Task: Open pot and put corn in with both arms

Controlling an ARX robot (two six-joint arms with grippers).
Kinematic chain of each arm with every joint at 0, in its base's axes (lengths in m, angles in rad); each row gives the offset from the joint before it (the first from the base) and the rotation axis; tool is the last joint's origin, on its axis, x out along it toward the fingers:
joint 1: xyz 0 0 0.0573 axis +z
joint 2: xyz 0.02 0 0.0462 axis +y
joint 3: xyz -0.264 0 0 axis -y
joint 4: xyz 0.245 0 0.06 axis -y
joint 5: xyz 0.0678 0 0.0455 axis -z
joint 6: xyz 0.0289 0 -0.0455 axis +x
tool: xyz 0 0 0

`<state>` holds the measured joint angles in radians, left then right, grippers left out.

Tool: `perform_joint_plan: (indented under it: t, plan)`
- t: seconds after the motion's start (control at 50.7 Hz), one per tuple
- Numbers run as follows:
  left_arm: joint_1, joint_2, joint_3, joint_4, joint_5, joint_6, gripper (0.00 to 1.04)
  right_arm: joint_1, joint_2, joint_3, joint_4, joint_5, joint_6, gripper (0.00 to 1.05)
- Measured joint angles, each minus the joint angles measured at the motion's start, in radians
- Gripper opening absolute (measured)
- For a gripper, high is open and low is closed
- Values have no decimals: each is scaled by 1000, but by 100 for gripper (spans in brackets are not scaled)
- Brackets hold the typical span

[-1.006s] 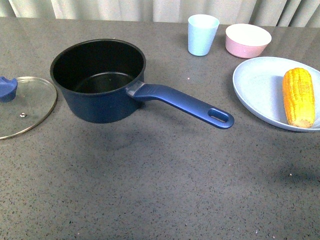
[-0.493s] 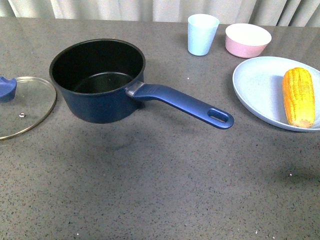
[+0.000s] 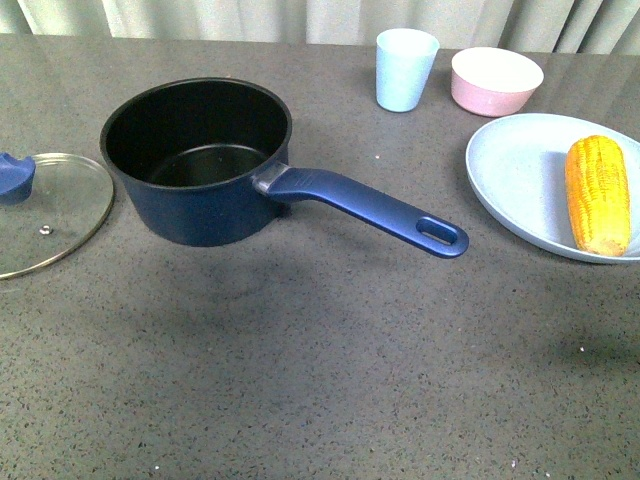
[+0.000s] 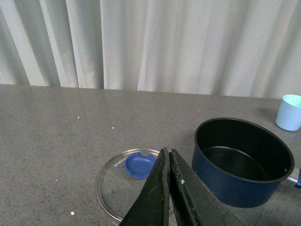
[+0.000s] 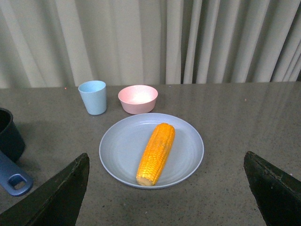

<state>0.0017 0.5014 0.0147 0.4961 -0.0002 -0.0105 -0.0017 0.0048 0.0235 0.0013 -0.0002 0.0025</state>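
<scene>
"So, where does everything sit?"

"The pot point(image 3: 200, 215) stands open on the surface point(image 3: 320, 380). Its glass lid point(image 3: 50, 215) lies flat just beside it, on the side away from the handle point(image 3: 370, 208). The corn point(image 3: 597, 193) lies on a pale blue plate point(image 3: 510, 190), well apart from the pot, off past the handle's end."

"And the hands?"

"The left hand point(image 4: 168, 153) has its fingers pressed together on nothing, above the lid. The right hand point(image 5: 165, 154) is spread wide and empty. Its own camera shows the corn framed between the fingers, untouched."

"How will the corn handle?"

"Stiff and light, I'd judge, though I can't tell from here whether it's real or plastic. It's round, so it may roll on the smooth plate, but the kernel rows should give the fingers some bite. I'd take it across the middle, one finger on each long side, not by the tapered end."
</scene>
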Motion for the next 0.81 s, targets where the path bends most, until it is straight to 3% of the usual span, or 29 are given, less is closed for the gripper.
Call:
perform_joint_plan:
  t: [0.809]
  plan:
    - [0,-287,0,-280,0,0,2,0,0,0,0,0,0,96]
